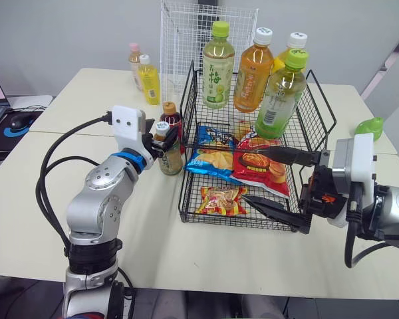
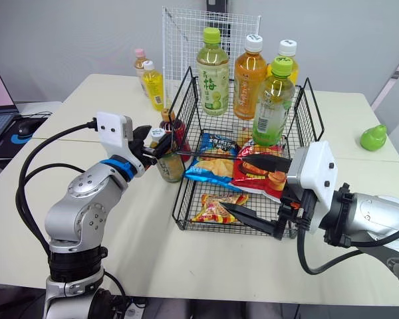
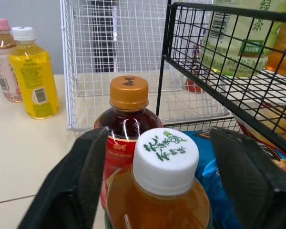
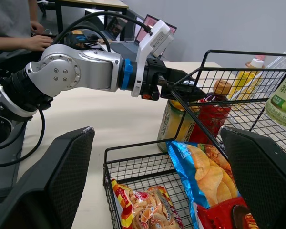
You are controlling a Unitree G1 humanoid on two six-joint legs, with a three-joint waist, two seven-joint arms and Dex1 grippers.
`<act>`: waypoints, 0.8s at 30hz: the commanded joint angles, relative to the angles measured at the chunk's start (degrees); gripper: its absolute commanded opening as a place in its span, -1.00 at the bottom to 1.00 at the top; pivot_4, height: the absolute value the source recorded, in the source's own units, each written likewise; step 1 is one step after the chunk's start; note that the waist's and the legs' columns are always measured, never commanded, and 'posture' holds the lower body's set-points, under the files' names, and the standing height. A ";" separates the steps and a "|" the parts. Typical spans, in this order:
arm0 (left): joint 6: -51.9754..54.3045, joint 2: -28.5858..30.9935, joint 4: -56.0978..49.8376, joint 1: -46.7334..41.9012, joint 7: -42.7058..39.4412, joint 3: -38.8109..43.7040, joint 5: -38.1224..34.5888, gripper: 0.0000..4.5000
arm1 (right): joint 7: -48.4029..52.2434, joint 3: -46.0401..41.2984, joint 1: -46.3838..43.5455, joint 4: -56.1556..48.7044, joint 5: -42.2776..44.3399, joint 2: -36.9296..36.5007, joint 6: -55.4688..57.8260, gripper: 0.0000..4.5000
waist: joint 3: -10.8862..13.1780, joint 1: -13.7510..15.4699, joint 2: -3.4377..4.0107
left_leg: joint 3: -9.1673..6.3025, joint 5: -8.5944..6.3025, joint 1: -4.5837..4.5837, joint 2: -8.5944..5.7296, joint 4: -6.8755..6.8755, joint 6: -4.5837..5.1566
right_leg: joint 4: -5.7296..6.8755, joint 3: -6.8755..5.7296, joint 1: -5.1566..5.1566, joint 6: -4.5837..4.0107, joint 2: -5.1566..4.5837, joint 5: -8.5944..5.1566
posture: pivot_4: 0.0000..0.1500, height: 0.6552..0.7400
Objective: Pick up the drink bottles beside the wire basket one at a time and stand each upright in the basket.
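A tea bottle with a white cap [image 1: 169, 158] stands upright on the table against the left side of the black wire basket [image 1: 186, 199]. My left gripper [image 1: 161, 136] is open, one finger on each side of its cap without touching it. A dark red bottle with an orange cap [image 1: 171, 117] stands just behind it. Farther back on the left stand a yellow bottle [image 1: 149, 81] and a pink-capped bottle [image 1: 135, 61]. Several bottles stand upright on the basket's raised rear shelf [image 1: 306, 126]. My right gripper [image 1: 244, 176] is open, reaching into the basket's front from the right, above the snack bags.
A blue chip bag [image 1: 209, 158], a red bag [image 1: 263, 166] and a small snack packet [image 1: 221, 201] lie in the basket's lower part. A white wire grid [image 1: 179, 36] stands behind. A green pear-shaped object [image 1: 370, 126] sits at the right. A person's arm [image 4: 19, 43] shows past the table.
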 commanded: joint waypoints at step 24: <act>6.37 23.03 0.93 -9.65 -19.09 12.71 -16.76 -0.39 | 5.40 -11.98 1.00 3.81 -1.13 -2.22 -3.44 1.00 | 0.06 0.29 -0.05 | -0.02 0.00 -0.03 0.03 -0.14 -0.01 | -0.14 -0.08 -0.04 0.12 0.01 -0.08 | 1.00 0.91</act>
